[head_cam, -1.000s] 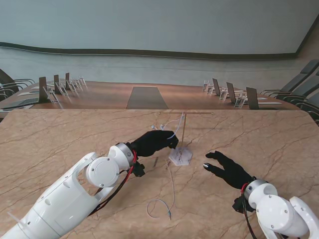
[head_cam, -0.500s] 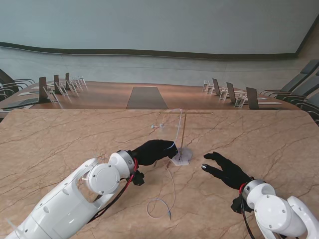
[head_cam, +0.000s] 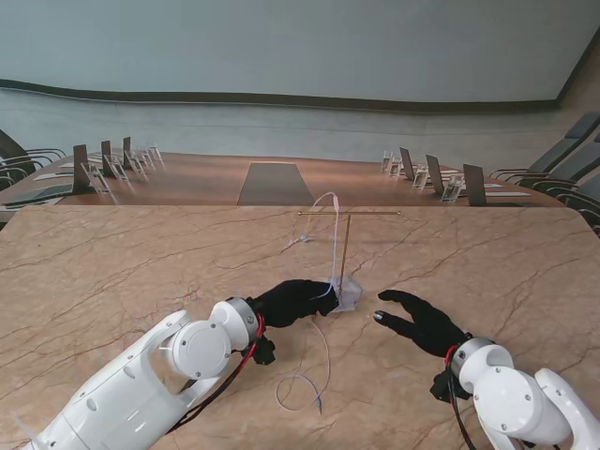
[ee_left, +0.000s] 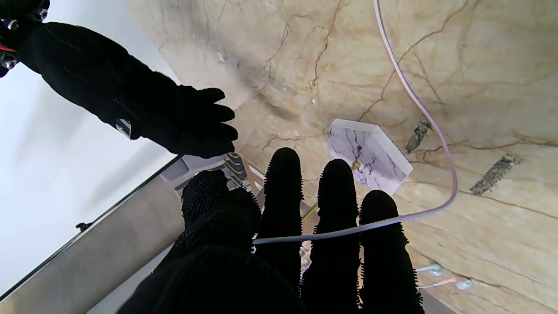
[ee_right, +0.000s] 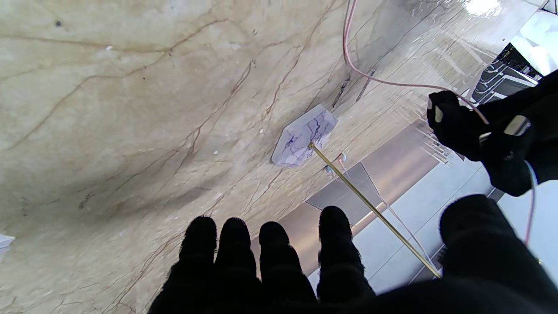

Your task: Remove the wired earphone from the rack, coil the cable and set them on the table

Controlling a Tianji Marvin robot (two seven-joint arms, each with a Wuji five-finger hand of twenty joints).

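Table (head_cam: 112, 253): the marbled top bears everything we work with; the loose end of the cable lies on it, nearer to us than the rack.
Rack (head_cam: 344, 246): a thin brass post with a crossbar on a pale hexagonal base (ee_left: 368, 155); it stands between our two hands, so either one can reach it.
Left hand (head_cam: 298, 300): it sits low, just beside the base, fingers laid together with the cable running across them and pinned under the thumb in the left wrist view. We hold it this way to draw the cable off the bar.
Right hand (head_cam: 419, 322): fingers spread and holding nothing, above the table to the right of the base. We judge it waits there to steady the rack or receive the cable for coiling.
Earphone cable (head_cam: 331, 246): it is draped over the crossbar, runs down to our left hand, then trails toward us into a loose loop (head_cam: 298, 386) on the table.
Earbuds (ee_left: 447, 276): two small white buds hang past the left fingers, off the table; the earphone is not yet free of the rack.
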